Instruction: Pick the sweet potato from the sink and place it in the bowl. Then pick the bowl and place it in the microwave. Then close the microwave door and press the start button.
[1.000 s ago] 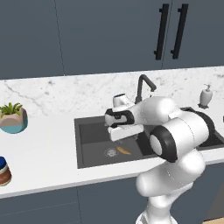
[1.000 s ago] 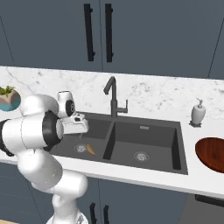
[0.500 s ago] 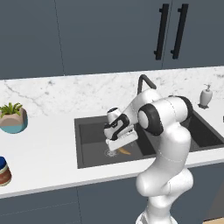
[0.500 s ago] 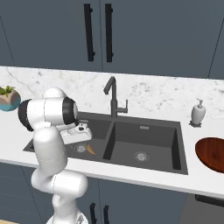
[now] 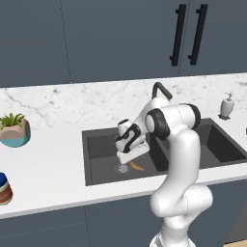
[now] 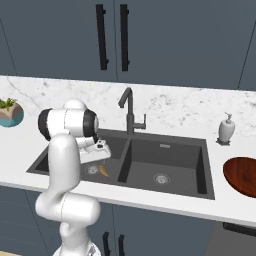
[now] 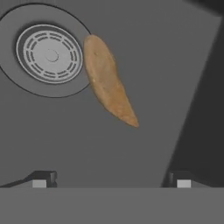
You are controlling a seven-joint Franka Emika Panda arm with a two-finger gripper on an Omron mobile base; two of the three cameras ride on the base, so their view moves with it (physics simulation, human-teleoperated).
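Note:
The sweet potato [image 7: 107, 81], a small tapered orange-tan root, lies on the floor of the sink's [image 5: 96, 144] left basin, beside the round drain [image 7: 49, 54]. It also shows as the sweet potato [image 5: 136, 166] and the sweet potato [image 6: 103, 171] in the base views. My gripper [image 5: 126, 155] hangs low in that basin just above it, open, with nothing between its fingertips [image 7: 41, 179]. The root lies ahead of the gripper [image 7: 110, 180], not touching it. The reddish-brown bowl [image 6: 242, 175] rests on the counter right of the sink. The microwave is out of view.
A dark gooseneck faucet [image 6: 128, 112] rises behind the divider between the basins. A soap dispenser [image 6: 226, 129] stands at the back right. A teal-and-tan plant pot [image 5: 14, 131] and a small jar [image 5: 4, 188] sit on the left counter. Dark cabinets hang above.
The arm has swung and lowered the hand into the left basin, closer to the sweet potato. The jaws stay open and the root has not moved.

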